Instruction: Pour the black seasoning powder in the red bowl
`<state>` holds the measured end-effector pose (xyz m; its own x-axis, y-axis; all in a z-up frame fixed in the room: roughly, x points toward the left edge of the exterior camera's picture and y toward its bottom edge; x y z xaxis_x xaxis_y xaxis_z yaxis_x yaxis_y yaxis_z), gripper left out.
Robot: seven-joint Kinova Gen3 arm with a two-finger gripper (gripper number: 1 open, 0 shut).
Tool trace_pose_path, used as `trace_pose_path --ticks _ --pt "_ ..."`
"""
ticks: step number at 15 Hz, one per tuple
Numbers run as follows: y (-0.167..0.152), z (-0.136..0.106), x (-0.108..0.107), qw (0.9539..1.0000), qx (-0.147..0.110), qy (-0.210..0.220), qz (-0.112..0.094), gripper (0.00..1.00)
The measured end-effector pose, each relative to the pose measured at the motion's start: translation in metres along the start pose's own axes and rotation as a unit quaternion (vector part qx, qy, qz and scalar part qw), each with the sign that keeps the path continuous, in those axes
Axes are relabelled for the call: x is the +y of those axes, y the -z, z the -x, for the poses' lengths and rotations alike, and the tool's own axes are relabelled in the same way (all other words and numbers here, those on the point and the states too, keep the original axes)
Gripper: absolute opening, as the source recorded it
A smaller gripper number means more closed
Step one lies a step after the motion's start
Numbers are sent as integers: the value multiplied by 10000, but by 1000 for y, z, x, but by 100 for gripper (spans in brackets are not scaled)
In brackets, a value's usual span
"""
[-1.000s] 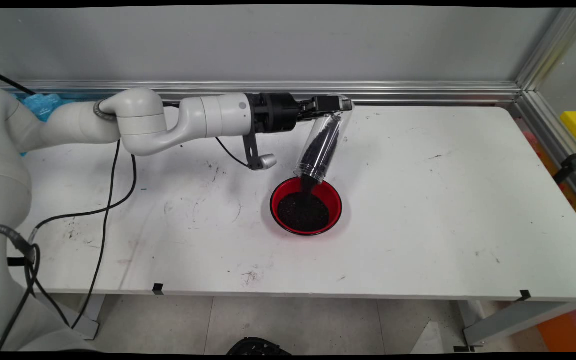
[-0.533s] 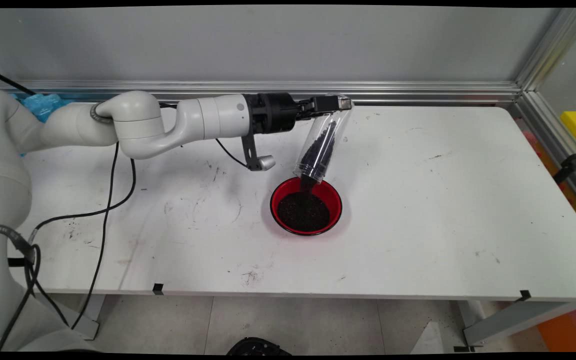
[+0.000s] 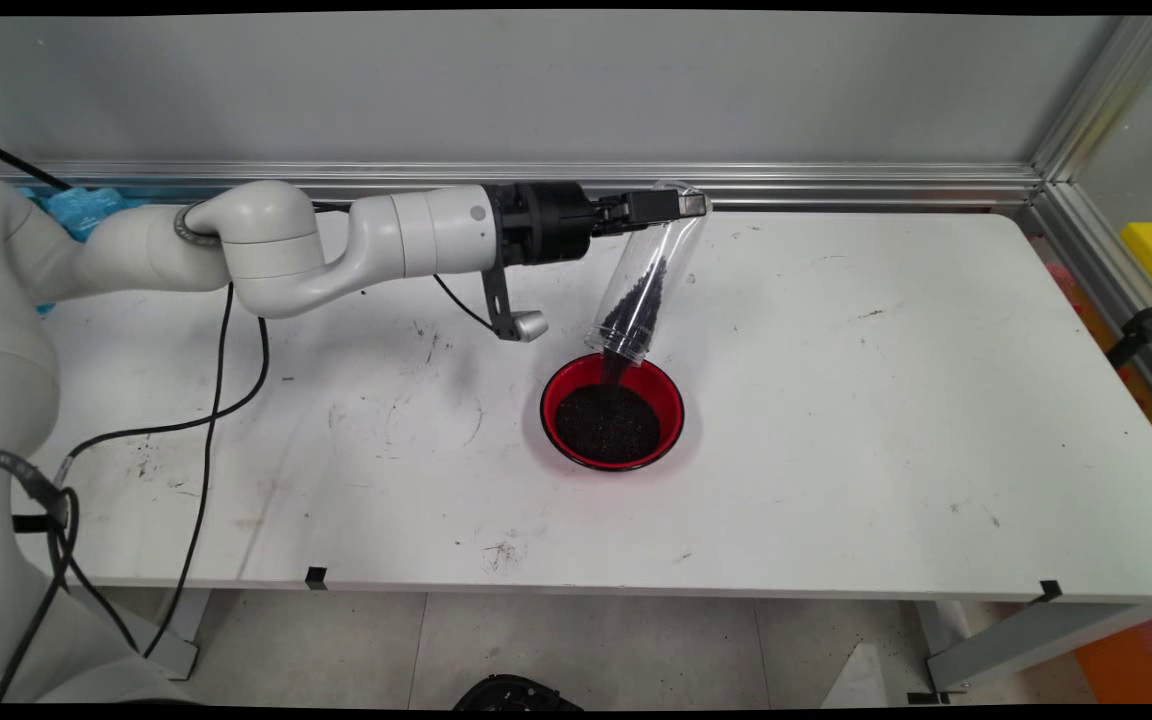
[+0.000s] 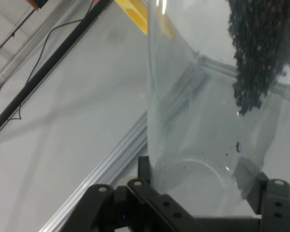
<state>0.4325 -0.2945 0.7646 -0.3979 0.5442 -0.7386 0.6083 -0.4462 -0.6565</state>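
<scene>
Bowl (image 3: 612, 410) amid bare table (image 3: 886, 400)

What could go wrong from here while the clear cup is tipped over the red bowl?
1. The clear plastic cup has its mouth over the far rim of the red bowl, not the centre, so the black granules could spill onto the white table.
2. The hand grips the cup only at its base; it might slip or swing.
3. The bowl already looks well filled, so it may overflow.
</scene>
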Motion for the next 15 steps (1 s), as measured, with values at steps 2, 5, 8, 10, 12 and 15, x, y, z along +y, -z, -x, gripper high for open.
trace_pose_path --ticks 2,5,8,10,12,15 --pt "0 0 0 10000 16 -78 -25 0" --pt "0 2 0 9998 27 -177 -76 0" --pt "-1 3 -1 9996 22 -249 -129 0" --pt "-2 4 -2 9994 18 -300 -175 0" --pt "-4 5 -4 9991 15 -355 -237 0" --pt "-5 6 -6 9987 8 -402 -311 0"
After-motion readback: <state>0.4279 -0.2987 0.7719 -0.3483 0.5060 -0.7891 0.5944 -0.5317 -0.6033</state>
